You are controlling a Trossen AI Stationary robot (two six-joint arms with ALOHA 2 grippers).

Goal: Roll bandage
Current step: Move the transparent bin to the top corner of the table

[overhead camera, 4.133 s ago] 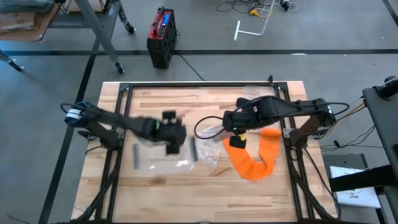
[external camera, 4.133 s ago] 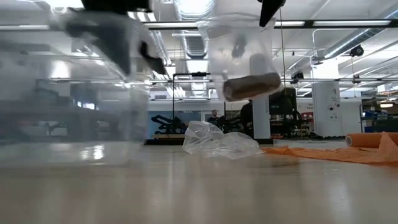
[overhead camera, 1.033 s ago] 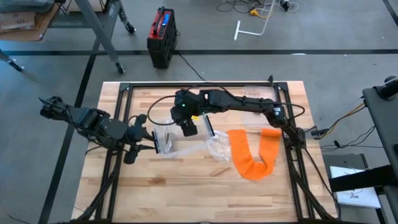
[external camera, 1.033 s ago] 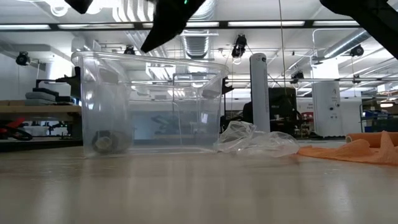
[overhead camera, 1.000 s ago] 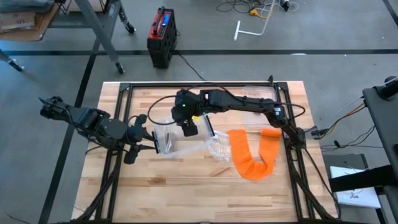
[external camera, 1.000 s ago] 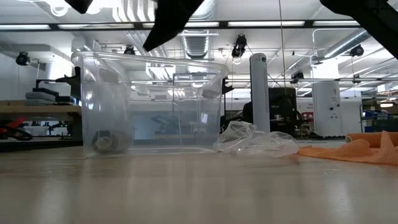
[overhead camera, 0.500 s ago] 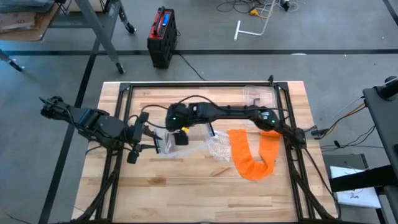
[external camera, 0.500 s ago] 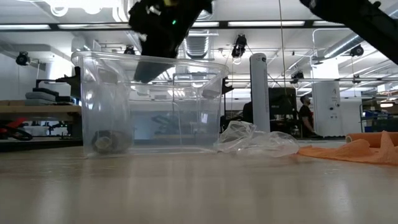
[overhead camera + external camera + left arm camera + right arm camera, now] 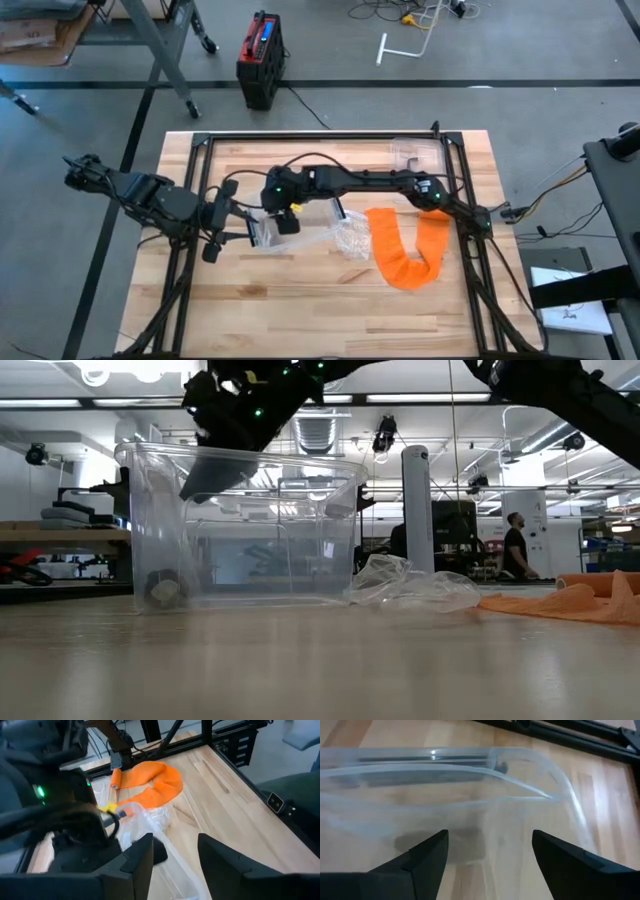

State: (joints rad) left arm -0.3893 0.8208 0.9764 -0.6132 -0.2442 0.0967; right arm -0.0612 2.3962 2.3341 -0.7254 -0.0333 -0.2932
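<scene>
Clear glossy plastic box [image 9: 240, 525] (see-through), matt orange cloth bandage [image 9: 405, 250], pale smooth wooden table [image 9: 300, 310]

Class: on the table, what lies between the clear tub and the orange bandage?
A crumpled clear plastic bag lies between the tub and the bandage, seen in the low view and from above.

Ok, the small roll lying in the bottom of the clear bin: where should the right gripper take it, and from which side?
From above, through the open top of the clear bin. The small roll lies on its side against an end wall, so close on its curved sides, probably with one finger slipped between roll and wall. The right gripper is open over the rim.
</scene>
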